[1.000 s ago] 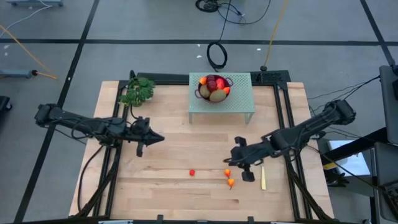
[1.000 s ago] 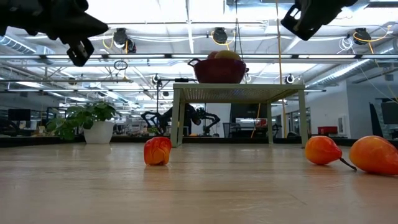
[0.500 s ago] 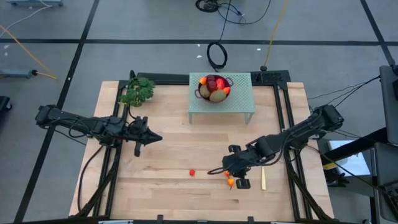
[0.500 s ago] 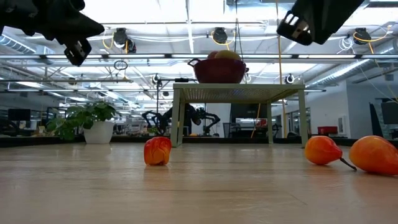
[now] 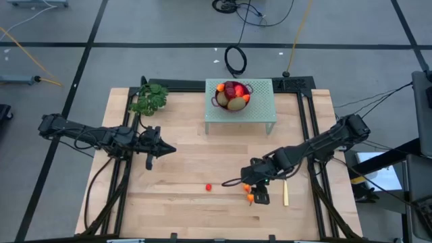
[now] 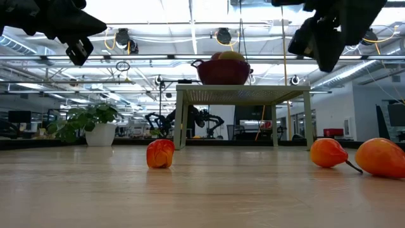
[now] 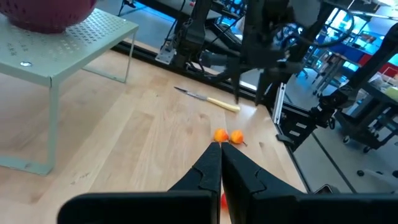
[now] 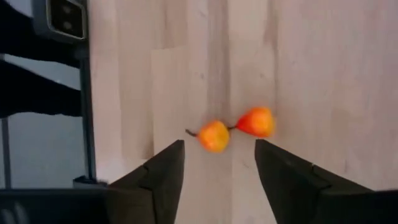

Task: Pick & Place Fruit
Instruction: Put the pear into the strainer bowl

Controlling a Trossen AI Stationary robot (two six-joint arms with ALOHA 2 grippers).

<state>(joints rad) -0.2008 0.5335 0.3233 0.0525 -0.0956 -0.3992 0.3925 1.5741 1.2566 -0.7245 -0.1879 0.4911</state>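
Fruit: two orange bits sit touching near the bench's front edge, right below the right claw, open and empty. Left claw, closed, waits well apart.

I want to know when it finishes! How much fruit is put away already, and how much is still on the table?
Several fruits already sit in the red bowl on the small green stand. The right gripper, open, hovers over two orange pieces and holds nothing. A third small red piece waits on the table too. The left gripper, shut, hangs idle above the table's left side.
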